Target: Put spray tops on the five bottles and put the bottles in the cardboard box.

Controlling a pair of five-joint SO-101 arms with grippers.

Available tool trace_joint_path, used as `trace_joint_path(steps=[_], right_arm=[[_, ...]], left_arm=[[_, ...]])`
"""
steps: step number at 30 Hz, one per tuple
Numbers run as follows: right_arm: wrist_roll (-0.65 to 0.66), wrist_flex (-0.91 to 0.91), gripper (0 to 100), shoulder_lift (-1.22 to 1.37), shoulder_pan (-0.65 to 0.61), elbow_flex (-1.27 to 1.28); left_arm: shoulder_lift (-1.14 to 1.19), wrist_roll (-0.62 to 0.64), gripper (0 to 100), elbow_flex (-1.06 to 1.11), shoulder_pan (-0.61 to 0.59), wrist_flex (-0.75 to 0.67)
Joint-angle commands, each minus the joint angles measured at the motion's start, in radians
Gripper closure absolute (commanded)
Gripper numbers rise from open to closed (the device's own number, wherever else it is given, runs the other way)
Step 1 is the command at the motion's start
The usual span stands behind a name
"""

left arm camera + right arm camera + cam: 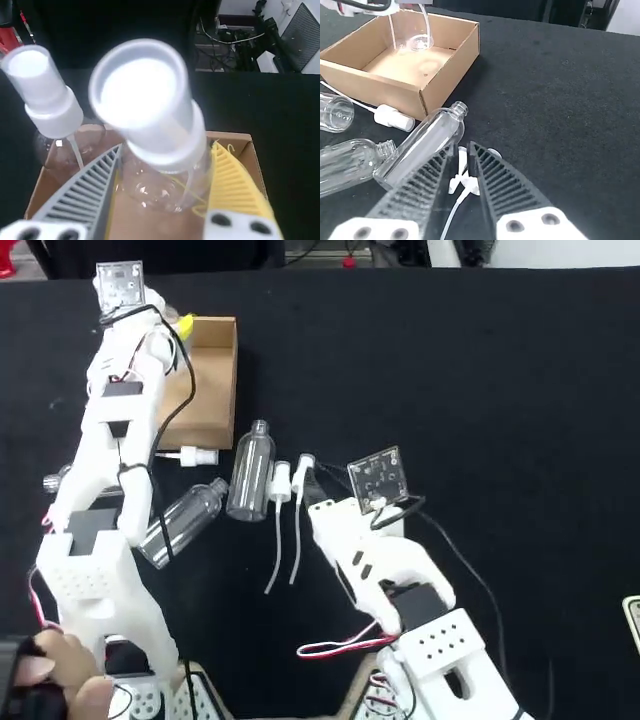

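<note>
Low at the centre of the high view, the right gripper (464, 149) sits over a pair of loose spray tops (281, 481) whose dip tubes trail side by side toward the bottom edge. Whether it has one clamped I cannot tell. To lift one cleanly it should probably take a single head alone, since the other top and an uncapped bottle (250, 468) lie just beside it.

Farther up, at the upper left, the left gripper (167, 150) is closed around a capped bottle (145, 97), held upright over the cardboard box (215, 360). A good placement, to my mind, sets the base flat on the box floor before letting go. It should also stay off the second capped bottle (47, 95) standing close beside it in the box, as a knock could topple either.

Left of the first uncapped bottle, a second uncapped bottle (188, 520) lies partly under the left arm. A third uncapped bottle (55, 480) peeks out at the left edge behind that arm. A third spray top (195, 455) lies just below the box's lower wall, and the arm's black cable (185, 390) drapes across the box.
</note>
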Motion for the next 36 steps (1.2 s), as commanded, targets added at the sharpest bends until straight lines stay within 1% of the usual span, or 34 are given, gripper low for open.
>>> trace_joint_path(steps=[1,15,27,31,36], right_arm=[[-0.008,-0.023,96.3,-0.013,-0.012,-0.008],[-0.008,-0.021,96.3,-0.015,-0.012,-0.010],[-0.008,-0.021,96.3,-0.015,-0.012,-0.010],[-0.008,-0.020,96.3,-0.015,-0.012,-0.012],[-0.008,-0.020,96.3,-0.015,-0.012,-0.012]], left_arm=[[0.020,0.005,78,-0.104,-0.013,-0.021],[0.163,0.005,78,-0.223,-0.015,-0.021],[0.180,0.005,78,-0.223,-0.030,-0.021],[0.183,0.005,73,-0.217,-0.031,-0.021],[0.183,0.005,73,-0.223,-0.031,-0.021]])
